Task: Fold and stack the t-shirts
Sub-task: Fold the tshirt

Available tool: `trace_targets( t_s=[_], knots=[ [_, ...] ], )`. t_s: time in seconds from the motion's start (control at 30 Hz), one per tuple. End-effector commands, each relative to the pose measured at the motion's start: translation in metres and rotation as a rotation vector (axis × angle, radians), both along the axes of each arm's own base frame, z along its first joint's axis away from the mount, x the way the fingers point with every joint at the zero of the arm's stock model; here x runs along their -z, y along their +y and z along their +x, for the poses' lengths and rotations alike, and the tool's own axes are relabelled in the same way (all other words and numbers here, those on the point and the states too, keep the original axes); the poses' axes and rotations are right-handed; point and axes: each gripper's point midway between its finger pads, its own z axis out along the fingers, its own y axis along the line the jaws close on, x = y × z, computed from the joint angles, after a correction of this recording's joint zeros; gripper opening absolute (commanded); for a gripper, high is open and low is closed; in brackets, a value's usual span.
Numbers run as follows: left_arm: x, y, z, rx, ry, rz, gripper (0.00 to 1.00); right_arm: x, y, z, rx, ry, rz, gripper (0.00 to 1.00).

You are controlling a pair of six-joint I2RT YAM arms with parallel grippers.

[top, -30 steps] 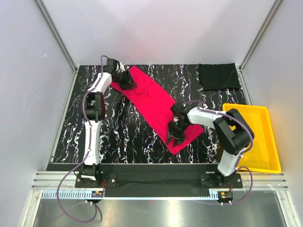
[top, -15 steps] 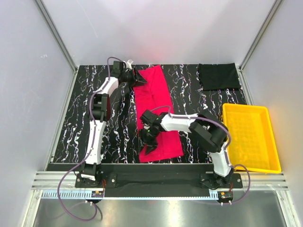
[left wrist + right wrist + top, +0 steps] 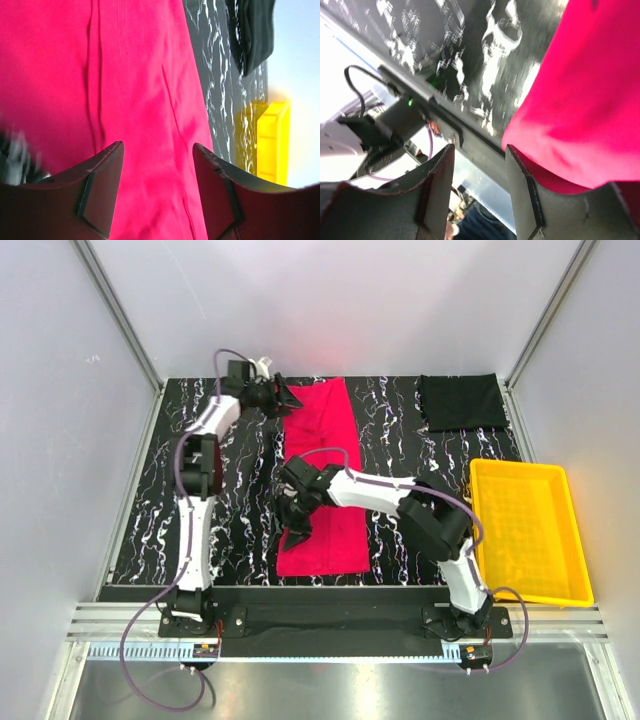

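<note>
The red t-shirt (image 3: 322, 470) lies folded in a long strip running from the far edge to the near edge of the table. My left gripper (image 3: 291, 400) is open at the strip's far left corner. In the left wrist view the gripper (image 3: 157, 147) has red cloth (image 3: 135, 85) below the gap between its jaws. My right gripper (image 3: 297, 530) is open at the strip's left edge near the front. In the right wrist view the gripper (image 3: 480, 150) has nothing between its jaws, and the red cloth (image 3: 585, 110) lies beside its right finger. The black t-shirt (image 3: 460, 401) lies folded at the far right.
A yellow tray (image 3: 575, 540) stands at the right, on the tabletop's front part. The black white-veined tabletop (image 3: 240, 510) shows on both sides of the red strip. The black front rail (image 3: 320, 615) with both arm bases runs along the near edge.
The red t-shirt has swung from a diagonal to lying straight front to back. My right arm swept left across the table with its near end. My left gripper shifted slightly at the far end.
</note>
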Motion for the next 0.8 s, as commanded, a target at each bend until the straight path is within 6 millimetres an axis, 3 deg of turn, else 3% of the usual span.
trace_targets(
  t_s=[0.0,0.03,0.07,0.1,0.13,0.17,0.2,0.23,0.27,0.33,0.37,0.4,0.43,0.47,0.53,0.57,0.77],
  knots=[
    [-0.135,0.039,-0.025,-0.058,-0.227,0.114,0.63,-0.067,-0.019,0.006,-0.016,-0.129,0.053,0.53],
    [-0.174,0.049,-0.043,-0.109,-0.281,0.156,0.63,-0.068,-0.033,0.007,-0.02,-0.143,0.029,0.54],
    [-0.146,0.053,-0.07,-0.112,-0.198,0.186,0.63,-0.06,-0.05,0.006,-0.009,-0.143,-0.005,0.55],
    [-0.146,0.058,-0.088,-0.128,-0.182,0.206,0.62,-0.074,-0.069,0.02,0.027,-0.178,0.012,0.55],
    [-0.14,0.065,-0.103,-0.159,-0.16,0.24,0.62,-0.073,-0.084,0.024,0.05,-0.182,-0.003,0.55],
    [-0.137,0.068,-0.143,-0.164,-0.13,0.256,0.6,-0.057,-0.106,0.021,0.068,-0.165,-0.049,0.55],
    [-0.128,0.07,-0.164,-0.17,-0.1,0.265,0.59,-0.065,-0.125,0.032,0.115,-0.187,-0.04,0.55],
    [-0.121,0.072,-0.185,-0.185,-0.075,0.279,0.58,-0.062,-0.137,0.031,0.106,-0.194,-0.043,0.55],
    [-0.098,0.071,-0.226,-0.188,-0.001,0.284,0.57,-0.051,-0.15,0.021,0.097,-0.152,-0.052,0.55],
    [-0.078,0.067,-0.269,-0.184,0.069,0.298,0.56,-0.047,-0.169,0.017,0.093,-0.159,-0.057,0.55],
    [-0.044,0.056,-0.309,-0.145,0.171,0.312,0.57,-0.036,-0.18,0.009,0.097,-0.14,-0.087,0.55],
    [-0.048,0.05,-0.328,-0.133,0.149,0.303,0.58,-0.037,-0.186,0.006,0.101,-0.149,-0.086,0.55],
    [-0.036,0.048,-0.346,-0.129,0.185,0.323,0.59,-0.032,-0.193,0.005,0.116,-0.141,-0.097,0.56],
    [-0.013,0.04,-0.378,-0.11,0.263,0.337,0.6,-0.021,-0.201,-0.005,0.122,-0.108,-0.117,0.56],
    [-0.007,0.039,-0.398,-0.127,0.264,0.346,0.61,-0.015,-0.203,-0.009,0.134,-0.096,-0.103,0.56],
    [0.005,0.037,-0.415,-0.119,0.299,0.362,0.62,-0.005,-0.209,-0.015,0.142,-0.079,-0.119,0.56],
    [0.036,0.046,-0.44,-0.152,0.413,0.399,0.63,0.018,-0.225,-0.019,0.216,-0.047,-0.145,0.62]
  ],
)
